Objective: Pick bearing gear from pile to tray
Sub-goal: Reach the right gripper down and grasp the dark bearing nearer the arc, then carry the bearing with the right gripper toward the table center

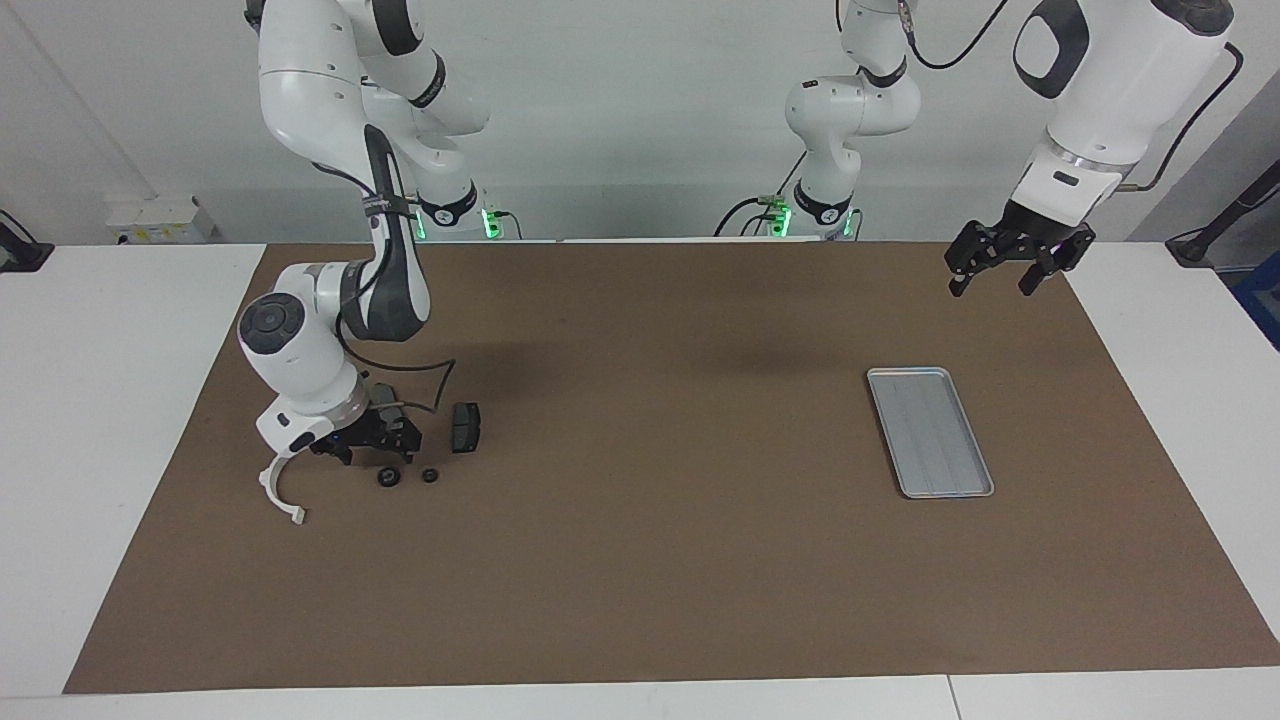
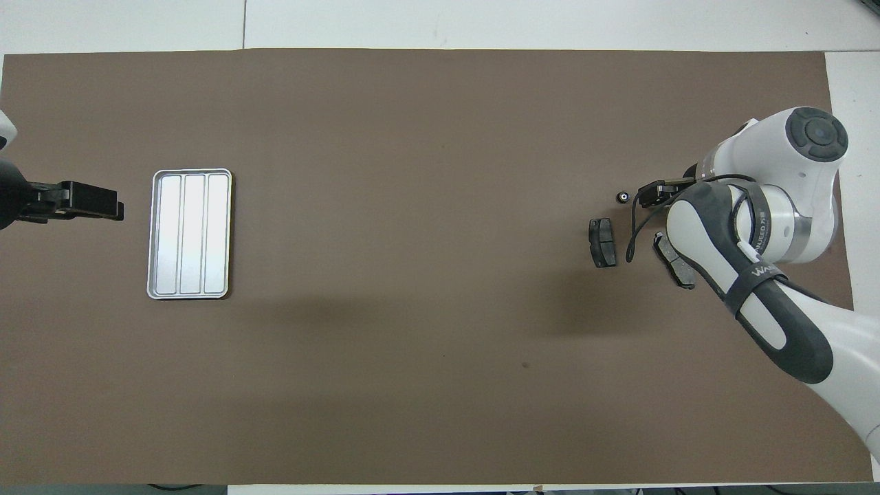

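The left gripper [image 1: 1008, 268] hangs in the air above the brown mat [image 1: 640, 560] at the left arm's end of the table, fingers spread apart and holding nothing; this arm waits.

Down to the table now, working outward from the robots. At the right arm's end sits the pile, and the right gripper [image 1: 372, 440] is low among it, its fingers open (whether they touch any part cannot be made out, since the wrist covers them from above). One dark grey plate [image 2: 672, 260] lies partly under that arm. A second dark grey plate [image 1: 465, 426] rests just beside the gripper, toward the middle of the table, clear of the fingers. A touch farther from the robots, two small black rings [image 1: 389, 477] sit close together on the mat, one of them [image 1: 431, 475] just beside the other. The white curved bracket [image 1: 279, 490] arcs out from beneath the right wrist, farthest of the pile.

The tray [image 1: 930, 432] lies flat on the mat at the left arm's end, well apart from the pile, its ribbed floor bare.
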